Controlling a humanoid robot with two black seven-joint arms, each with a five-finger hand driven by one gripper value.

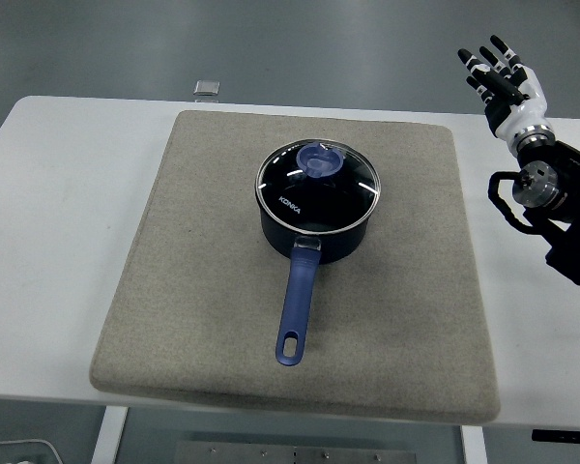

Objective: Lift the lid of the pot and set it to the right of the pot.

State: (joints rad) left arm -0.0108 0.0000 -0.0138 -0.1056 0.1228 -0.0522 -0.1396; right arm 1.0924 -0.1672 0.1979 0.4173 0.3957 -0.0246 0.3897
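Though lidded, pot handle (295,311) nearward.

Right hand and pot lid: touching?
Apart. Head view shows the right hand open at the table's far right edge, with bare grey mat between it and the pot lid.

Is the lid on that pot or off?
On. The glass lid sits flat on the pot, its blue knob upward; no hand touches it.

Glass lid (318,183) with blue knob sits on dark pot (314,237).
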